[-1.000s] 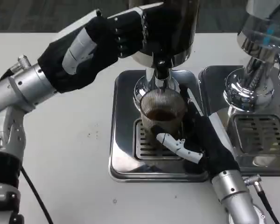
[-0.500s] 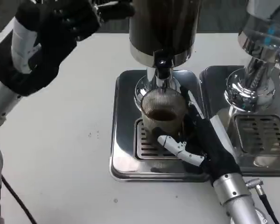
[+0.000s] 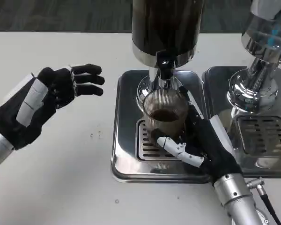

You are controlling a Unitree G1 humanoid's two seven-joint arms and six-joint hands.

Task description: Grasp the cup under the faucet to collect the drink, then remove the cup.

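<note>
A ribbed glass cup (image 3: pixel 165 116) holding dark drink stands on the drip grille under the faucet (image 3: pixel 164 70) of the dark dispenser (image 3: pixel 166 28). My right hand (image 3: pixel 201 145) wraps around the cup from the right, its thumb across the cup's front base. My left hand (image 3: pixel 47 101) hovers over the bare table to the left of the tray, fingers spread and pointing right, holding nothing.
The steel drip tray (image 3: pixel 124 154) under the dispenser has a raised rim. A second dispenser (image 3: pixel 262 51) with its own tray (image 3: pixel 267 136) stands close on the right. White table (image 3: pixel 61 178) stretches to the left and front.
My left hand has come away from the dispenser's front, swung left and dropped low over the table. The right hand stays on the cup.
</note>
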